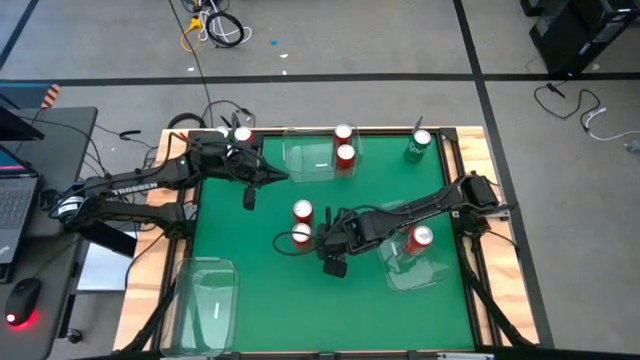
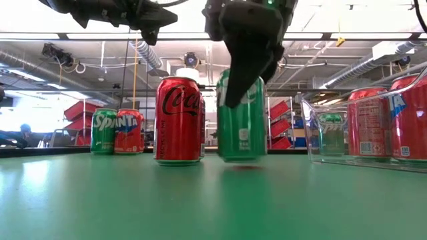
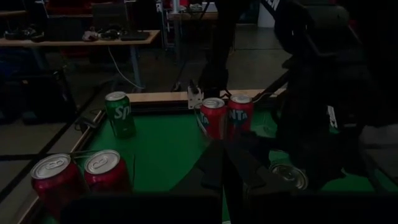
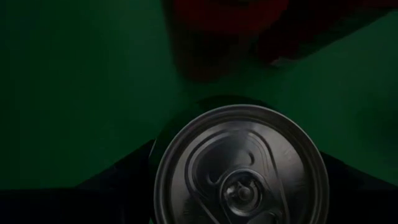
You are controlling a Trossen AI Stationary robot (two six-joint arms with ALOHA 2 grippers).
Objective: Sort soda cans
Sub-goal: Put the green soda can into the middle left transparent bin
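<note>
Right gripper (image 2: 241,87) clamped from above on a green soda can (image 2: 241,123), fingers down either side of the body, near the middle of the bench (image 1: 260,290). Can upright, its base seemingly just clear of the green surface, though too close to be sure. Directly beside it, a red Coca-Cola can (image 2: 178,120), nearly touching.

To do this step well: lift straight up before any sideways travel, so as not to clip the red neighbour. Keep the can vertical and the grip centred; seen from the wrist, the silver top (image 4: 239,168) sits squarely between the fingers, which looks good. Carry high enough to clear the wall of the clear tray (image 1: 430,275) by the right edge, already holding a red can (image 1: 418,238); probably best to choose a spot away from the reds.

Right arm stretched in from the right edge, forearm low and angled towards the centre, wrist pointing down. Left gripper (image 1: 249,198) closed on nothing, hovering towards the left side, arm reaching in from the left edge.
</note>
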